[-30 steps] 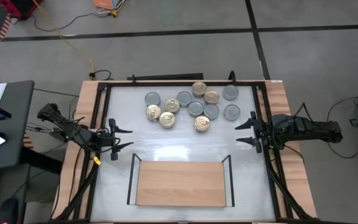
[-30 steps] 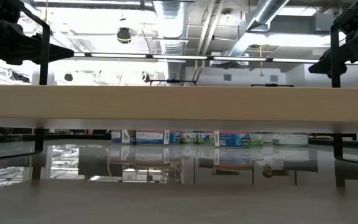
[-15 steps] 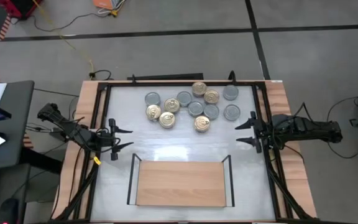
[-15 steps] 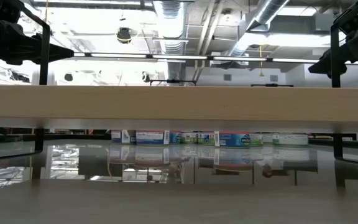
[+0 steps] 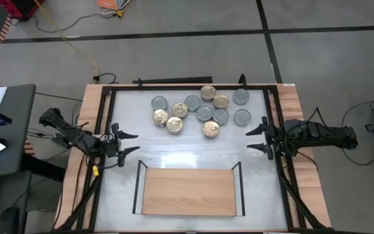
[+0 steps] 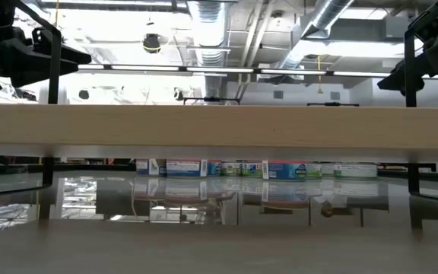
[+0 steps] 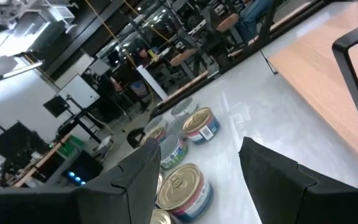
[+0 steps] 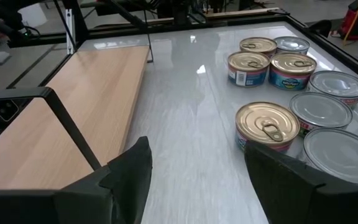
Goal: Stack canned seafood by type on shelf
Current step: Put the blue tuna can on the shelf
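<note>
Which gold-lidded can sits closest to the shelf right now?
The gold-lidded can at the cluster's near edge, standing alone just below the silver ones. It lies nearest the shelf; the other gold cans sit farther back or left.

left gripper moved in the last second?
Yes, slightly. In the high view the left gripper has turned a little, almost on the spot; the low view shows it turned too. Jaws open, empty.
</note>
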